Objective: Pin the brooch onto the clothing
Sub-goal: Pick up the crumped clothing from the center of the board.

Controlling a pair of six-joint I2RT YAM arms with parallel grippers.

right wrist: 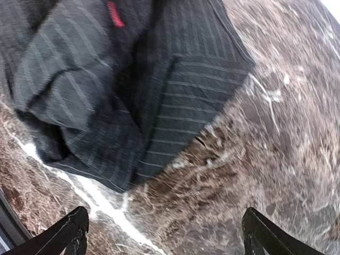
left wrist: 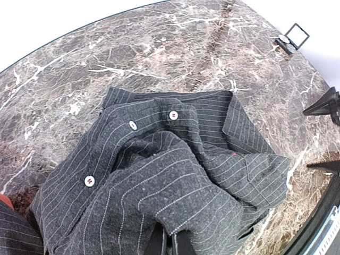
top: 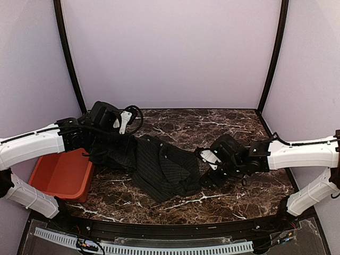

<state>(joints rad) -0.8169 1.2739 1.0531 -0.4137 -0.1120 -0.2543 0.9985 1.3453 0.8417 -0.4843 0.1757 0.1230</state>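
The dark pinstriped shirt (top: 159, 166) lies crumpled on the marble table, left of centre. The left wrist view shows its white buttons (left wrist: 172, 115) and tiny red tag (left wrist: 235, 154). My left gripper (left wrist: 171, 243) is shut on a fold of the shirt at its left end, fingers close together under the cloth; it also shows in the top view (top: 101, 149). My right gripper (right wrist: 164, 234) is open and empty, low over bare table at the shirt's right edge (right wrist: 133, 95); it also shows in the top view (top: 208, 178). The brooch is in view in a small open black case.
A red bin (top: 61, 172) stands at the left table edge beside the left arm. The small open black case (left wrist: 292, 37) lies on the marble beyond the shirt. Black frame posts and pale walls close in the table (top: 234, 127).
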